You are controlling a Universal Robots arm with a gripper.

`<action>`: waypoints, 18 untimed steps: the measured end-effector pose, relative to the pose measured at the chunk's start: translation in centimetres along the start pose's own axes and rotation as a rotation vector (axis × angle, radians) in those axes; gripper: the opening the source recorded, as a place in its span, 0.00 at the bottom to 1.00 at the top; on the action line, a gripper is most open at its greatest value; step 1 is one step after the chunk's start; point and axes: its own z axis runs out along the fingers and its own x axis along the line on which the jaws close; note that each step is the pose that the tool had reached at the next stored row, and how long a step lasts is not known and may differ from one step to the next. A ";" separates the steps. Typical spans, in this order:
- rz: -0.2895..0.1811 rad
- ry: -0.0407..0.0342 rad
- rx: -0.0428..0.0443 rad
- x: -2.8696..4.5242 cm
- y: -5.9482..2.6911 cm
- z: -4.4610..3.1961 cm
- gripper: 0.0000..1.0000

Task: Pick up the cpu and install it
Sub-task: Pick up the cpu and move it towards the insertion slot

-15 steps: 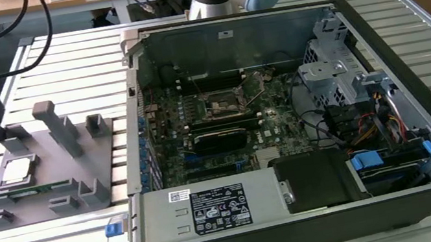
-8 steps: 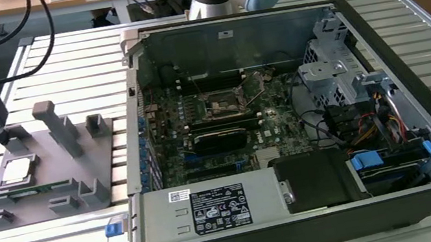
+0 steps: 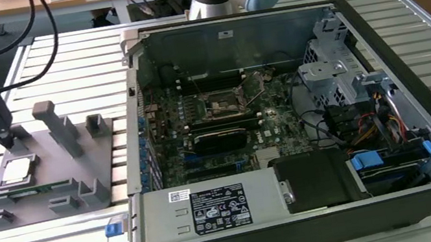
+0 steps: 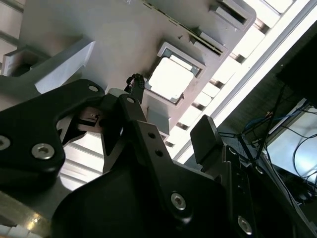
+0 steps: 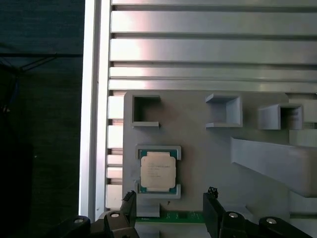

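Gripper [image 5: 170,197] pointing down, fingers apart, hovering near cpu [image 5: 157,171] seated in grey fixture [image 5: 208,153]

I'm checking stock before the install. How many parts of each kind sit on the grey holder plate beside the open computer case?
On the grey holder plate:
cpu: 1
green memory stick: 1
Total: 2

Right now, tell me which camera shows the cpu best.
First wrist view: the cpu sits unblocked in its grey tray. The second wrist view shows it in glare beyond the claw; the exterior view, from afar.
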 end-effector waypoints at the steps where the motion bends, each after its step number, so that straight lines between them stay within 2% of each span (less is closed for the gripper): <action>1: 0.000 -0.0001 0.0000 0.00 0.00 0.12 0.64; 6: -0.001 0.0001 0.0003 0.02 -0.04 0.81 0.64; 18: -0.013 0.0005 0.0004 0.06 -0.19 3.00 0.64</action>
